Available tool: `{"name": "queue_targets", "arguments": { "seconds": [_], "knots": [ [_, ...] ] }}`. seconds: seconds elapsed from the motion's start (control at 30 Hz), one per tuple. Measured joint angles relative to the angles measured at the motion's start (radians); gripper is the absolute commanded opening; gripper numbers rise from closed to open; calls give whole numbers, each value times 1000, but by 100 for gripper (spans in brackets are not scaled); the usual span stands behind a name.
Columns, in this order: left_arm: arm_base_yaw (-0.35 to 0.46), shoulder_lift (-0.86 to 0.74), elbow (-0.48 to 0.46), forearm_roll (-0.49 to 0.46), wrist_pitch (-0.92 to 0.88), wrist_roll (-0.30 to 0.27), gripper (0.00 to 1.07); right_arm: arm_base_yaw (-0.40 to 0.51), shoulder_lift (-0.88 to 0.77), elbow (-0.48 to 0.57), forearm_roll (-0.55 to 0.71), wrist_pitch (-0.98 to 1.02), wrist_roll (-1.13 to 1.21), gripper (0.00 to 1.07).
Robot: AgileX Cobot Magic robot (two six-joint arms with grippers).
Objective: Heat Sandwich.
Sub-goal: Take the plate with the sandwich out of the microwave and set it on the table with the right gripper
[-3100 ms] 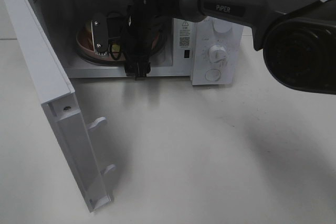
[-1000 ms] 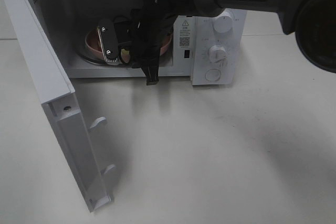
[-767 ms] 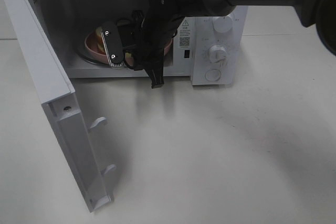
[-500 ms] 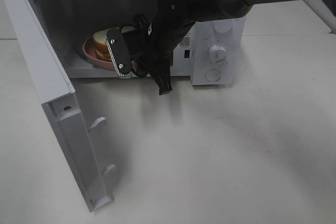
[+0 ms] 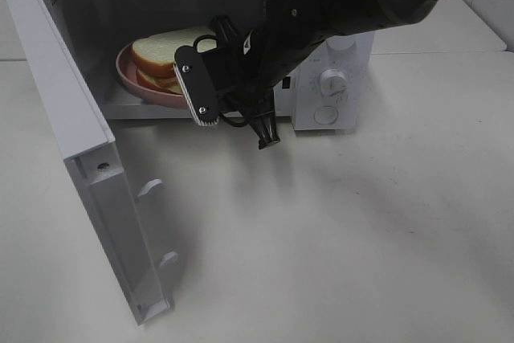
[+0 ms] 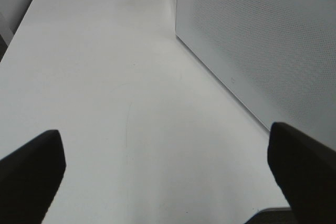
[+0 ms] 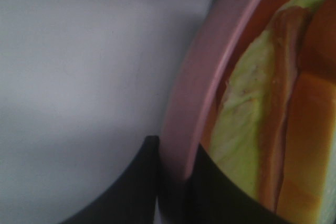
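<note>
The sandwich (image 5: 165,47) of white bread with tan crust lies on a round pink plate (image 5: 128,70) inside the open microwave, near the front of the cavity. My right gripper (image 5: 185,95) reaches in from the right and is shut on the plate's front rim. In the right wrist view its dark fingers (image 7: 134,182) sit on either side of the pink plate rim (image 7: 191,93), with the sandwich (image 7: 252,129) and its yellow-green and reddish filling just beyond. My left gripper (image 6: 167,166) hangs open over bare table with nothing between its fingers.
The white microwave's door (image 5: 72,118) stands swung open toward the front left. Its control panel with knobs (image 5: 333,82) is right of the cavity. The microwave's perforated side wall (image 6: 262,51) runs beside my left gripper. White table (image 5: 337,230) stretches in front.
My right arm has swung to the right and drawn back toward the microwave's opening, still gripping the plate. The sandwich, hidden behind the arm before, now shows. The left gripper has not moved.
</note>
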Motion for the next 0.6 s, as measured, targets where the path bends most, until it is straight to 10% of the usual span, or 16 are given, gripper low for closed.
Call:
{"name": "queue_targets", "arguments": {
  "seconds": [0.6],
  "knots": [
    [0, 0, 0, 0, 0, 0, 100, 3, -227, 285, 30, -73, -102, 0]
  ]
}}
